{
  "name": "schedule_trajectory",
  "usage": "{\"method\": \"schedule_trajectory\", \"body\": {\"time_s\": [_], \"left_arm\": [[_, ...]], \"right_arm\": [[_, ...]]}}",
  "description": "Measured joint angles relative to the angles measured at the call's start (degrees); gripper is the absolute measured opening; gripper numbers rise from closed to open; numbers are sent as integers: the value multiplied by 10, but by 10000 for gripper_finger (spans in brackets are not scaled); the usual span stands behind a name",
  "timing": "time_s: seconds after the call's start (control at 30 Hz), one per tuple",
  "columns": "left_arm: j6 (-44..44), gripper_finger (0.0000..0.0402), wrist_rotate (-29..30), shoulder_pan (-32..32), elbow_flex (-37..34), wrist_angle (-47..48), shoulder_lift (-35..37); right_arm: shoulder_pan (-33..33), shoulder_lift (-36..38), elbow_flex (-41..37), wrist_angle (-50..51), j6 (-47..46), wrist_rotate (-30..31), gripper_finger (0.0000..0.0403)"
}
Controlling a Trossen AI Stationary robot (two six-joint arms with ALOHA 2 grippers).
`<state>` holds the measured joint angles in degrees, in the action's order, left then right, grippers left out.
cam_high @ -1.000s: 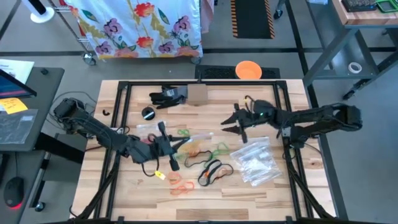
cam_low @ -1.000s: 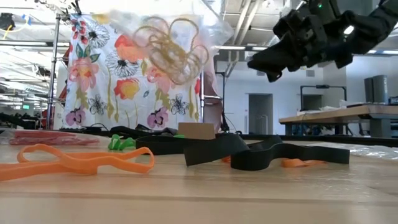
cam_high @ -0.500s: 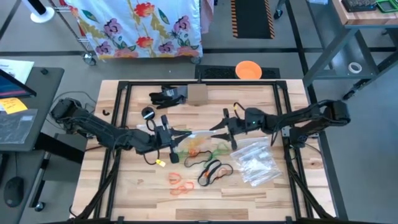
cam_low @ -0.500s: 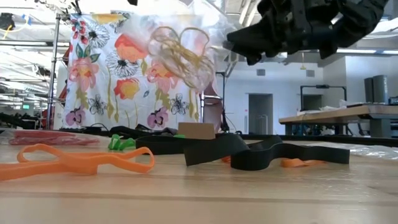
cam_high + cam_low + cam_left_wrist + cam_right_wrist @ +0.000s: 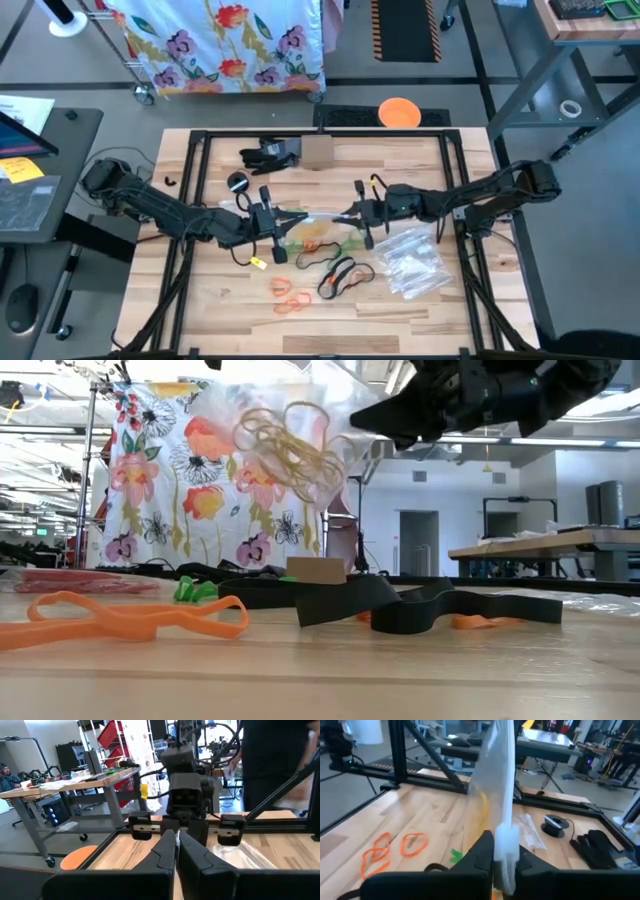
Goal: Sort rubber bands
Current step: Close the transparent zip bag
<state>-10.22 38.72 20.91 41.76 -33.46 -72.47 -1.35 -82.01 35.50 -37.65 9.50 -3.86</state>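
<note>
A clear plastic bag [image 5: 312, 222] with yellow rubber bands [image 5: 290, 445] inside it hangs in the air over the table's middle. My left gripper [image 5: 278, 222] is shut on its left end and my right gripper [image 5: 347, 214] is shut on its right end; the two face each other. On the wood below lie loose rubber bands: orange ones [image 5: 285, 292], black ones [image 5: 340, 275], green ones [image 5: 355, 240] and a red-orange one [image 5: 318, 240]. My left gripper pinches the bag's left end [image 5: 289, 220] between its two fingers, coming level from the table's left. Its own fingers hide the exact spot. The bag is clear of the table. My right gripper pinches the bag's whitish edge strip [image 5: 505, 837] between its two fingers, coming nearly level from the table's right. The bag stands up beyond the fingers [image 5: 482, 852], held edge-on and lifted clear of the table.
A pile of clear bags [image 5: 410, 262] lies at the right. At the far edge are a black glove-like thing [image 5: 268, 155], a small cardboard box [image 5: 317, 150] and a black round object [image 5: 238, 182]. Black frame bars [image 5: 195, 200] run along the table's sides.
My right gripper has moved toward the table's left, up to the hanging bag, and has shut on the bag's right edge. My left gripper shifted a little toward the far edge early on, turning the bag, then kept still.
</note>
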Motion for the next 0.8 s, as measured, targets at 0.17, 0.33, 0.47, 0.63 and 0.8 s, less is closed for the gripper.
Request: {"method": "schedule_trajectory", "body": {"time_s": [0.17,0.33,0.47,0.63,0.8], "left_arm": [[0,5,0,-1,0,37,0],[-17,58,4,-15,0,95,0],[11,118,5,-26,0,112,0],[21,168,-47,-26,0,78,0],[41,177,-98,-25,21,66,-18]], "right_arm": [[-1,0,25,67,1,14,2],[-2,9,51,153,2,14,1],[-2,16,63,228,-2,16,1],[-2,14,65,241,-21,42,0],[0,14,65,237,-42,43,0]]}}
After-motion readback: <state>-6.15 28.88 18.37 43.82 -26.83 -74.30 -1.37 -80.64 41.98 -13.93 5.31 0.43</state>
